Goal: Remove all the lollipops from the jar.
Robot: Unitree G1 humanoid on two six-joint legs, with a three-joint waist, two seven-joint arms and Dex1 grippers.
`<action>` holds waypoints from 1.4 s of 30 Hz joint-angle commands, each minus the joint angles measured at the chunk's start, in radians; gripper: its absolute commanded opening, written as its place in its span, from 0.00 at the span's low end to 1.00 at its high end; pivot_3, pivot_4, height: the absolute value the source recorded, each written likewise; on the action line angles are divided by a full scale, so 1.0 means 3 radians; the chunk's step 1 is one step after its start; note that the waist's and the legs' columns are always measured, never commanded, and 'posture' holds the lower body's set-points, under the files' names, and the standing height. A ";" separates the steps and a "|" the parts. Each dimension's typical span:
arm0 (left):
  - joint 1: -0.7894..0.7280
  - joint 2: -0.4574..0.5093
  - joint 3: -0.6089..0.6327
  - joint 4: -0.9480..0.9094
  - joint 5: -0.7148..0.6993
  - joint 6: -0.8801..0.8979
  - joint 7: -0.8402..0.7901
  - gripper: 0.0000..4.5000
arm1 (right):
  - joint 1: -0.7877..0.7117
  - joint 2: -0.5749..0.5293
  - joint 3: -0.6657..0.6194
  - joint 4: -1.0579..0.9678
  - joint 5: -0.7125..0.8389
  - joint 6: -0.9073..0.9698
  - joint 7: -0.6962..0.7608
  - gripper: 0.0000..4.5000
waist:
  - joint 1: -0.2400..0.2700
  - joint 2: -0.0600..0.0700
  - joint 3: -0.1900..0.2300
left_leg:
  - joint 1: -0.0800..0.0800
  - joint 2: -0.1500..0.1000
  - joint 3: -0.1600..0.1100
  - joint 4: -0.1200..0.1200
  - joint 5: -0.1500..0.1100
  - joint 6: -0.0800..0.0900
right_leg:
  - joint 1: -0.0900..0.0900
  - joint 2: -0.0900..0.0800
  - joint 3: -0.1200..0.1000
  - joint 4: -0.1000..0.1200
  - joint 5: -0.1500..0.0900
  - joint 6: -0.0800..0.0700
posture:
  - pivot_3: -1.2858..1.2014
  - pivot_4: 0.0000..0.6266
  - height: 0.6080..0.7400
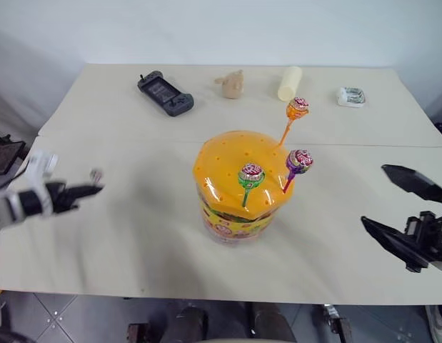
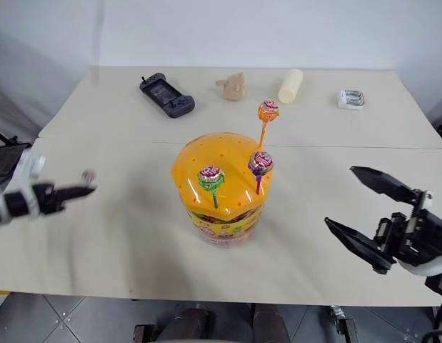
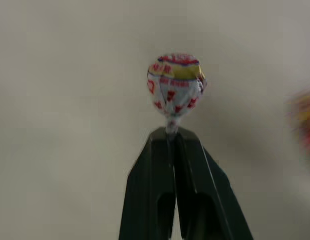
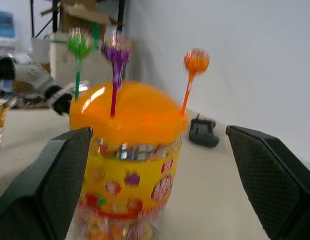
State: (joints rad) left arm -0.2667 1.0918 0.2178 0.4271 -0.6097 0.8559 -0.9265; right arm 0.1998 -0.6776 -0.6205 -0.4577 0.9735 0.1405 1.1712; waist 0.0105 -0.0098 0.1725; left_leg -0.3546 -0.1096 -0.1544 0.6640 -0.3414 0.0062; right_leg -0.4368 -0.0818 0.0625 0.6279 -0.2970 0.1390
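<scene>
The jar (image 1: 238, 189), a clear tub with a colourful label and a domed orange lid, stands mid-table. Three lollipops stick up from its lid: a green-stick one (image 1: 250, 175), a purple one (image 1: 298, 161) and an orange one (image 1: 297, 108). Far to the jar's left, over the table, my left gripper (image 1: 91, 187) is shut on the stick of a fourth lollipop (image 3: 176, 84), whose wrapped head pokes out past the fingertips. My right gripper (image 1: 395, 204) hangs open to the jar's right, well apart from it, its fingers (image 4: 44, 195) framing the jar (image 4: 129, 165) in the right wrist view.
Along the table's far edge lie a black handheld game console (image 1: 165, 93), a small tan figure (image 1: 230, 84), a cream cylinder (image 1: 289, 83) and a small white packet (image 1: 350, 96). The table's front edge (image 1: 206, 294) runs just below the jar, with floor beyond.
</scene>
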 commanded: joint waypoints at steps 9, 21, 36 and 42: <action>0.0845 -0.0194 0.0725 -0.0781 -0.0007 0.0172 0.0200 0.43 | -0.0213 -0.0209 0.0086 0.0293 -0.0154 -0.0063 0.0465 1.00 | 0.0049 0.0014 -0.0002 | 0.0013 0.0007 0.0001 0.0000 -0.0003 -0.0002 | 0.0019 -0.0015 -0.0002 -0.0004 0.0000 -0.0001 | 0.52 0.24 1.00; 0.0488 -0.0568 0.1372 -0.1474 -0.0719 -0.0860 -0.0955 0.70 | -0.0669 -0.0570 0.0340 -0.0349 0.0803 0.1142 -0.0739 1.00 | 0.0042 0.0015 -0.0001 | 0.0009 0.0012 0.0000 0.0001 -0.0005 -0.0007 | 0.0016 -0.0016 -0.0009 -0.0010 -0.0001 -0.0005 | 0.52 0.24 1.00; 0.0111 -0.1133 0.1098 -0.2590 -0.1682 -0.0784 -0.0850 0.70 | -0.1562 -0.0453 0.1227 -0.0512 0.0546 0.1387 -0.1093 0.86 | 0.0045 0.0009 0.0002 | 0.0006 0.0014 0.0000 0.0006 -0.0008 -0.0007 | 0.0014 -0.0009 -0.0009 -0.0011 -0.0001 -0.0005 | 0.52 0.24 1.00; 0.0036 -0.1072 0.1044 -0.2466 -0.1729 -0.0784 -0.0990 0.70 | -0.1521 -0.0345 0.1150 -0.0396 0.0434 0.1239 -0.0877 0.43 | 0.0037 0.0009 0.0002 | 0.0006 0.0018 0.0001 0.0006 -0.0009 -0.0008 | 0.0013 -0.0003 -0.0008 -0.0011 -0.0001 -0.0005 | 0.52 0.24 1.00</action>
State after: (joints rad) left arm -0.2456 0.7524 0.5255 -0.3133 -1.1058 0.6320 -1.2013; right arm -0.2594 -0.7934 -0.2446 -0.5789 1.1102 0.5475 0.8805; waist 0.0217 -0.0071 0.1730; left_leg -0.3528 -0.1034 -0.1541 0.6658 -0.3441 0.0035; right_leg -0.4328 -0.0820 0.0598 0.6245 -0.2972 0.1374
